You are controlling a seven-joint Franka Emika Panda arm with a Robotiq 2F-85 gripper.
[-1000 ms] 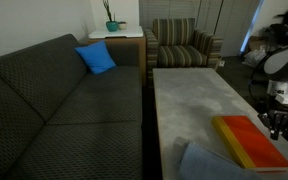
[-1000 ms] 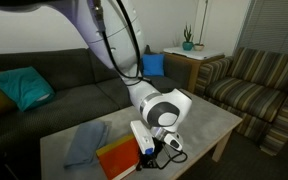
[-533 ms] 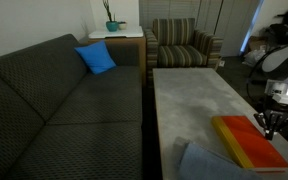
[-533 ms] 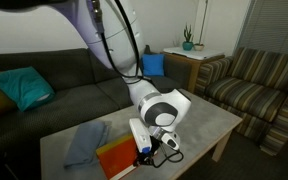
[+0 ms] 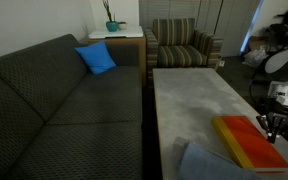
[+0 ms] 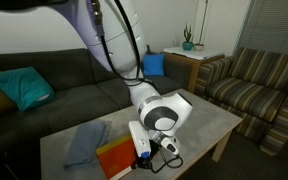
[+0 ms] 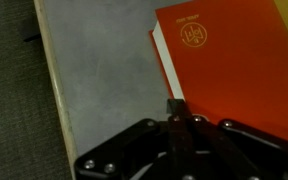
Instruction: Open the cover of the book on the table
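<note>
A red-orange book with a yellow emblem lies closed and flat on the grey table, in both exterior views (image 5: 250, 142) (image 6: 115, 158) and in the wrist view (image 7: 239, 65). My gripper (image 7: 178, 108) is shut, its fingertips pressed together at the book's long edge, right by the white page block. In the exterior views the gripper (image 5: 275, 127) (image 6: 144, 153) hangs low at the book's side near the table edge.
A blue-grey cloth (image 6: 84, 142) lies on the table (image 5: 194, 100) beside the book. A dark sofa (image 5: 54, 110) with a blue cushion (image 5: 97, 58) runs along the table. A striped armchair (image 5: 184, 45) stands at the far end. The table edge (image 7: 52, 90) drops to carpet.
My gripper has sunk slightly and crept closer to the book's edge. The book has not moved.
</note>
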